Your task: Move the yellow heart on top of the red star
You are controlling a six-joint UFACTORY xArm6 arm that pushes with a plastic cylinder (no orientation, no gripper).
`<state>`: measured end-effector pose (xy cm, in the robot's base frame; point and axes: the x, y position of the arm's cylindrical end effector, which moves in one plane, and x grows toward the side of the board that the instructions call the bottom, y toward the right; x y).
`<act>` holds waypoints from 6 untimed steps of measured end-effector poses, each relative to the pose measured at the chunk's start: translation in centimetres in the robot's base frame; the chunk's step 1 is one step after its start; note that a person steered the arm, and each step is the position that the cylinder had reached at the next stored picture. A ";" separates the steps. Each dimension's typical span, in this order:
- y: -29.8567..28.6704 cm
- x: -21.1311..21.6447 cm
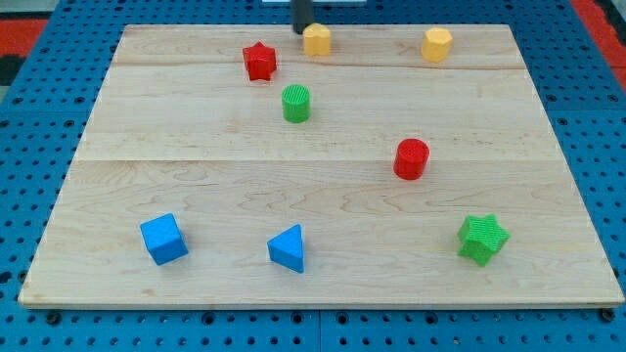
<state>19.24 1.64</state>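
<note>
My tip (302, 31) sits at the view's top edge, touching or just beside the left flank of the yellow heart (317, 40); the red star (259, 61) lies near, down to the view's left. No jaws here, just 1 bare rod. The heart looks light, rigid and slick on the table (196, 166), so I judge it may spin; I'd push from its right side, through the centre.

Bright, even light, faint soft shadows, blocks fairly sharp, rod blurred
</note>
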 end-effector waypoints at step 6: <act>-5.2 3.0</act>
